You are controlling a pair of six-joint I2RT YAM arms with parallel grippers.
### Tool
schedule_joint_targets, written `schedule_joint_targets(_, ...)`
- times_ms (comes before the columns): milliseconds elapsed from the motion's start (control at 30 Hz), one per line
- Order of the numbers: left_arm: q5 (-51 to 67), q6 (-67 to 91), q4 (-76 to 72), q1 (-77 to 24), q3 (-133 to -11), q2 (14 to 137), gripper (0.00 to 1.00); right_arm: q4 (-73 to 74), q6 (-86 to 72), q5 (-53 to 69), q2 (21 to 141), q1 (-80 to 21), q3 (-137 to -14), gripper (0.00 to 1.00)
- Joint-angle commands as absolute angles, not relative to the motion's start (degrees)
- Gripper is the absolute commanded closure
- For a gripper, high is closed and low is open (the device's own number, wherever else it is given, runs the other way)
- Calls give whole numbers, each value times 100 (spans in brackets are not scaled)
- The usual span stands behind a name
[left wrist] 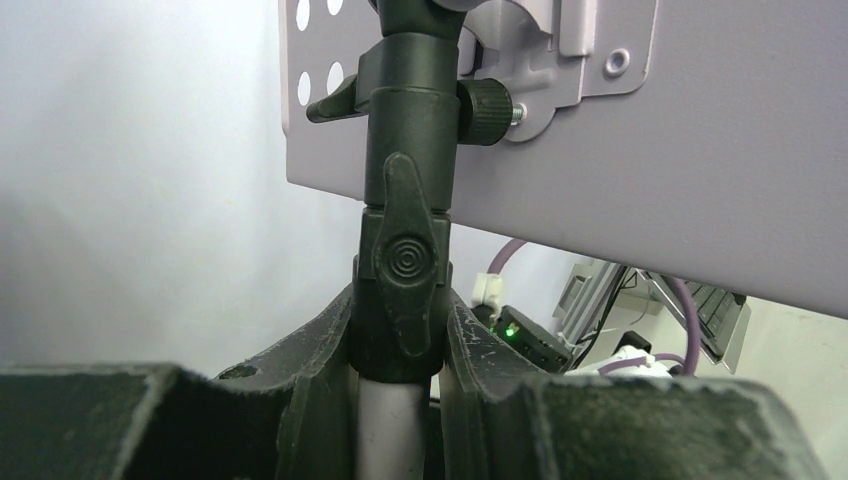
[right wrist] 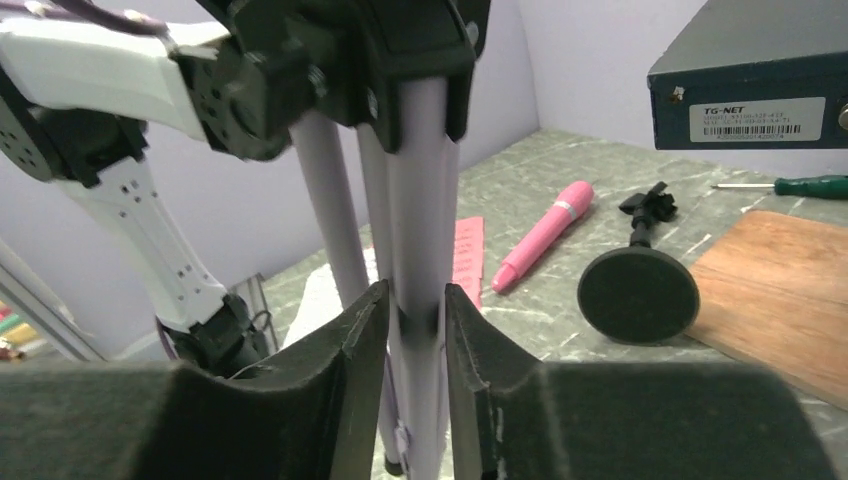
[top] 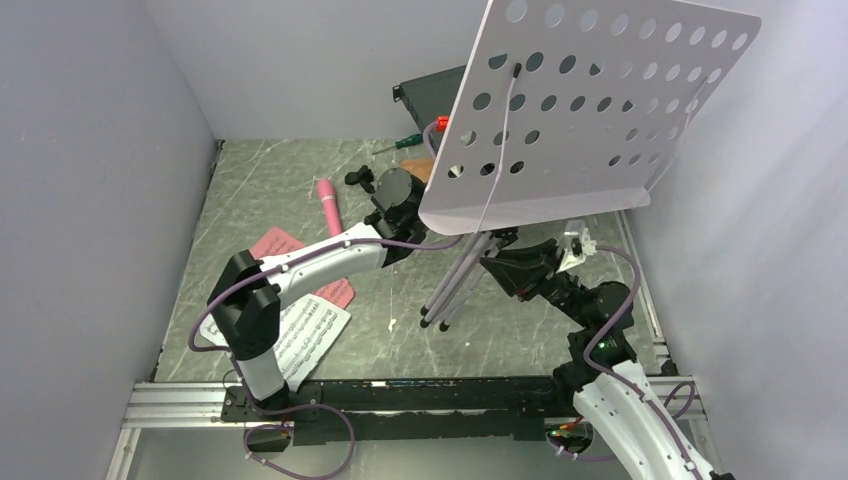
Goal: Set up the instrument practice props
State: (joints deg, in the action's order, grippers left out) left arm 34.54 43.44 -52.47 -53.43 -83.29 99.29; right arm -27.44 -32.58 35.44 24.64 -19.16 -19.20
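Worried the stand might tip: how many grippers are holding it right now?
2. The left gripper clamps the tripod at its black collar, just under the lavender desk; the right gripper grips one of its folded legs.

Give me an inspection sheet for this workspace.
Surface: grey marbled table.
Job's things: lavender music-stand desk raised on silver tripod, legs folded together; pink microphone, black mic stand and music sheets lying on the table.
Clutter: rack-mount box, green-handled screwdriver, wooden board.
Grippers: left gripper shut on tripod's black collar; right gripper shut on a tripod leg.
Cables: purple cables along both arms.
Surroundings: pale walls; aluminium rail at near edge.
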Motion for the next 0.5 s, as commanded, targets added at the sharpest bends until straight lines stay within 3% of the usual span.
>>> schedule_joint_targets(0,3181,4632,-6926,-5337,-9114,9585,100,-2811,-2598,3354,2723,-2120,-2287,73)
schedule_joint_targets(100,3211,4651,-6952,-5337,-9146,9568,100,-2562,-2263,3162,2822,-2265,-2386,77)
schedule_joint_targets(200,3282,4716,-7044,-5336,-9198,9531,100,-2345,-1874,3093,2850,-2342,-2436,100)
schedule_joint_targets(467,3505,4198,-6753,-5339,-9281,8924,100,-1416,-815,2741,2766,-2519,-2395,100)
